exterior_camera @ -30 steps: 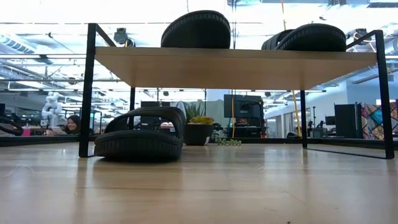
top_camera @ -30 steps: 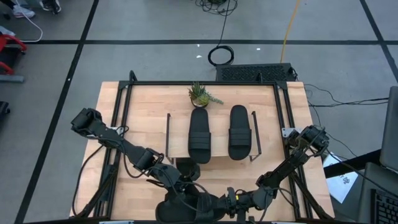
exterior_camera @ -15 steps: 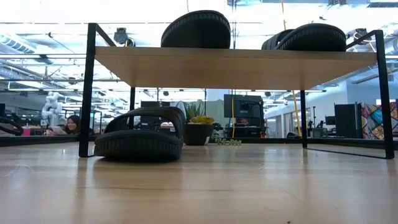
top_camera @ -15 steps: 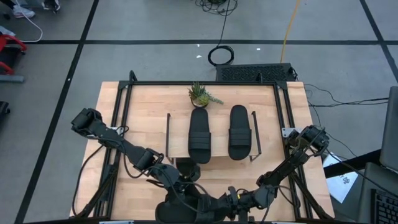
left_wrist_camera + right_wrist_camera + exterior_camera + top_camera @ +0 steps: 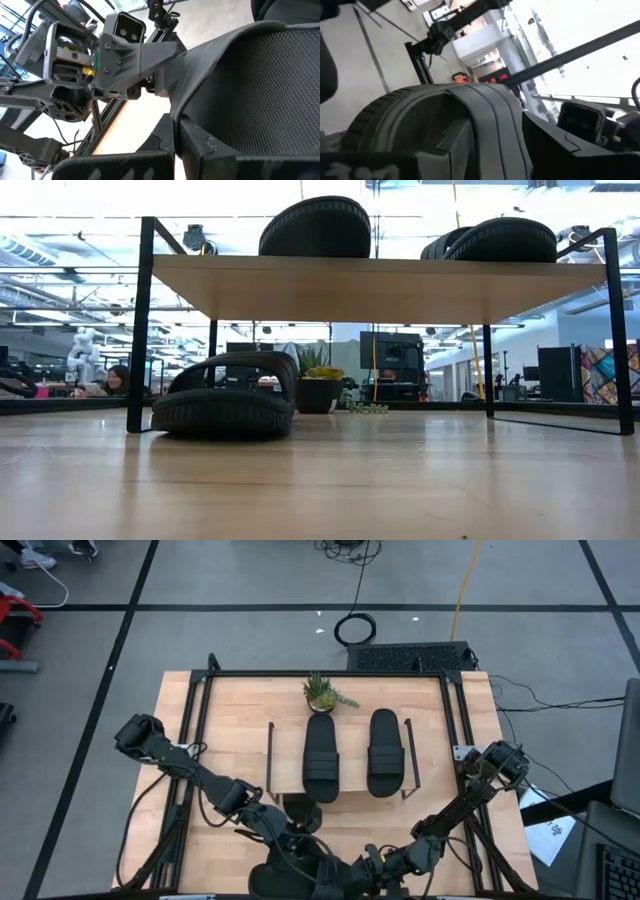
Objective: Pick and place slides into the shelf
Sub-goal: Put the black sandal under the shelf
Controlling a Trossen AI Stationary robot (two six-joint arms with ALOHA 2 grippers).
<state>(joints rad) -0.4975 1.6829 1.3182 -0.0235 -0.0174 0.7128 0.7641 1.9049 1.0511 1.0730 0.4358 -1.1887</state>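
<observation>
Two black slides (image 5: 321,755) (image 5: 384,752) lie sole-down on the shelf's wooden top board (image 5: 350,775). A third slide (image 5: 225,395) rests on the table under the shelf. The fourth slide (image 5: 300,875) is at the table's near edge, between both grippers. My left gripper (image 5: 290,845) is shut on it from the far left. My right gripper (image 5: 362,868) is part open at it from the right. In the left wrist view the slide's meshed surface (image 5: 260,90) fills the right half of the picture. In the right wrist view its strap (image 5: 485,115) and footbed (image 5: 405,125) show. My left gripper holds the fourth slide at one end, with its rim (image 5: 220,150) right beside the fingers (image 5: 200,142); the gripper's own body hides the place of contact. The slide is tilted. My right gripper stands part open around the slide's strap. It comes level from the table's right.
A small potted plant (image 5: 322,692) stands behind the shelf at the table's far edge. The shelf's black end frames (image 5: 140,320) (image 5: 618,330) stand to either side of the space under the board. There is bare tabletop (image 5: 400,480) in front of the shelf.
My right gripper has edged a little toward the table's left and near edge, staying at the slide. The slide stays between both grippers at the table's near edge.
</observation>
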